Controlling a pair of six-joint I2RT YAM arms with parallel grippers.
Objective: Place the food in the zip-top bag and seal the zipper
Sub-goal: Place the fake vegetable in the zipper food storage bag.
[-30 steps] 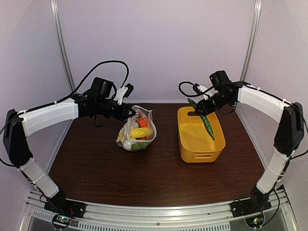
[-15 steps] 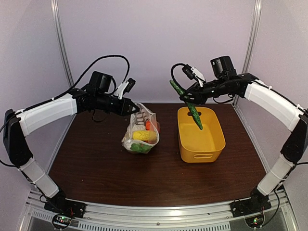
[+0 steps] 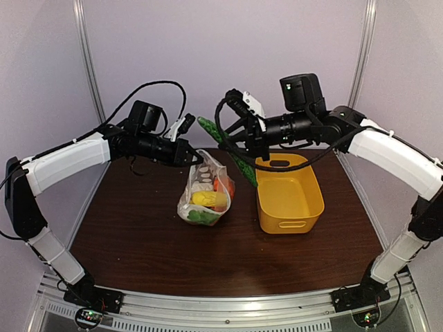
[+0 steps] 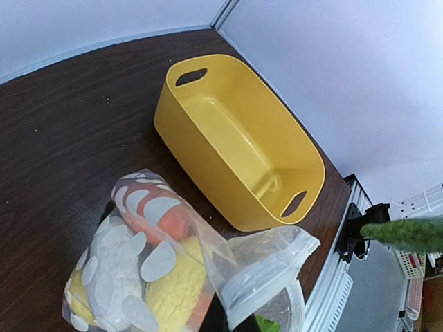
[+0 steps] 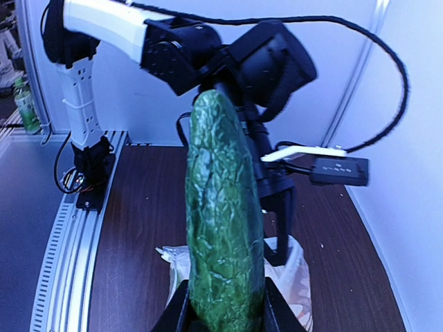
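In the centre of the top view, the right gripper (image 3: 243, 140) is clamped across a long green cucumber (image 3: 243, 168), held in the air. The cucumber slants from upper left to lower right. Its lower tip hangs between the zip-top bag (image 3: 205, 197) and the near-left rim of the yellow basket (image 3: 291, 197), touching neither as far as can be seen. In the right wrist view the cucumber fills the middle of the frame and stands nearly upright, with a dark finger pressed against each side at the bottom edge.

Left of centre, the left gripper (image 3: 192, 156) is closed on the bag's upper edge, so the dotted plastic is drawn up into a peak while its bottom seems to rest on the brown table (image 3: 138, 249). The bag already holds food — a yellow piece (image 3: 202, 199), an orange piece (image 3: 223, 185) and a leafy green (image 3: 203, 216) at the bottom.

In the left wrist view the bag sits at lower left with its mouth gaping toward the bottom right. The basket lies just beyond it, at mid-frame, and the cucumber's tip shows at the right edge.
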